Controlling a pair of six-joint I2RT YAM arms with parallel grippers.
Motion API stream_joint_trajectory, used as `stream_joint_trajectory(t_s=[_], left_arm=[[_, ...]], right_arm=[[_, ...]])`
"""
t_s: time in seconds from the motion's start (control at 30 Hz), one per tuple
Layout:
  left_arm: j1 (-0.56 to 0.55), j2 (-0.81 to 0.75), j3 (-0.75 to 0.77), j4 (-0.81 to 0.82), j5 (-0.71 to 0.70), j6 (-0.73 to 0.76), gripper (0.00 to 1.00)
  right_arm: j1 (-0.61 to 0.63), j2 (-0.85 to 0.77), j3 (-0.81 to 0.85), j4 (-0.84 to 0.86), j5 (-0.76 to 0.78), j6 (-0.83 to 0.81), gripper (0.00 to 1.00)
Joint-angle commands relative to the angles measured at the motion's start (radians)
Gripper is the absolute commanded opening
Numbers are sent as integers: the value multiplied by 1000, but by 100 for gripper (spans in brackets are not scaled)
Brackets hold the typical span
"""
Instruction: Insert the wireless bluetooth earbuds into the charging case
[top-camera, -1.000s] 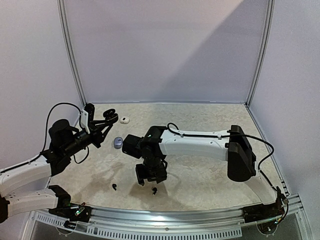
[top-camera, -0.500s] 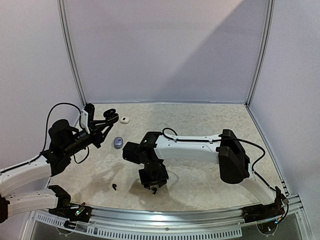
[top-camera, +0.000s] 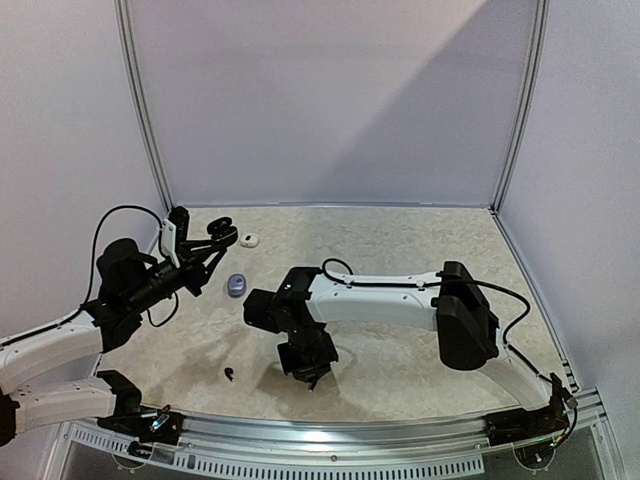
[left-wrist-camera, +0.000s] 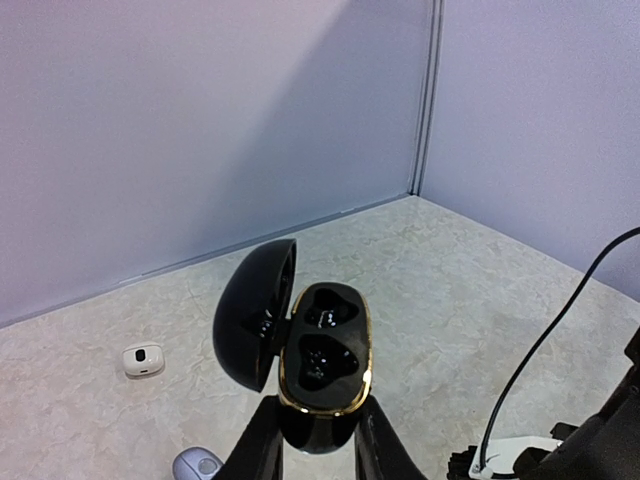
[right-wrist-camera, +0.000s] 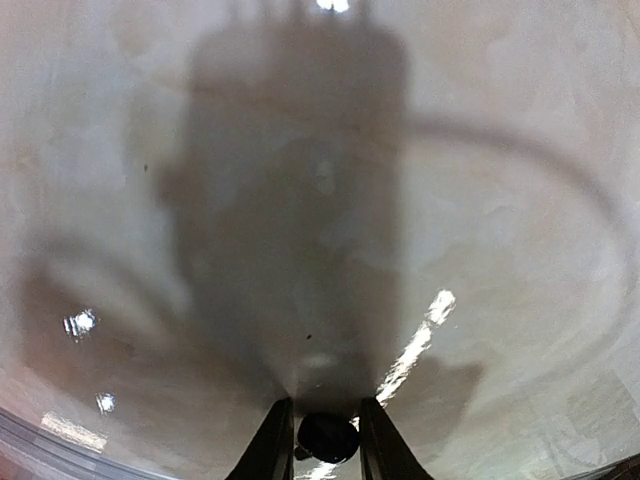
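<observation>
My left gripper (left-wrist-camera: 318, 408) is shut on the base of a black charging case (left-wrist-camera: 322, 345) with a gold rim. It holds the case raised above the table's left side (top-camera: 222, 233), lid swung open, and both moulded wells look empty. My right gripper (top-camera: 308, 376) points down at the table near the front edge. In the right wrist view its fingers (right-wrist-camera: 277, 440) stand close on either side of a black earbud (right-wrist-camera: 328, 438) that fills the gap between them. A second black earbud (top-camera: 231, 375) lies loose on the table at front left.
A small white object (top-camera: 248, 239) lies near the back left, also seen from the left wrist (left-wrist-camera: 143, 360). A grey-blue oval object (top-camera: 236, 285) sits below the left gripper. The rounded front rail (top-camera: 340, 425) runs just before the right gripper. Walls close in the sides and back.
My right gripper has come down and forward onto the black earbud near the front edge, and its fingers have drawn in around it. The left arm and case have not moved.
</observation>
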Motion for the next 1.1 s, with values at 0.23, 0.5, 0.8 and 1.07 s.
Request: stream_joint_trajectory(t_s=[0.23, 0.5, 0.8, 1.07], left_arm=[[13, 0, -20, 19, 17, -12, 0], [13, 1, -18, 16, 18, -15, 0], [13, 4, -14, 15, 23, -22, 0], [14, 2, -13, 16, 22, -24, 0]], right_arm=[[37, 36, 16, -105, 45, -51, 22], [38, 29, -42, -136, 136, -186, 38], [43, -57, -175, -159, 202, -263, 46], [86, -81, -213, -159, 183, -313, 48]])
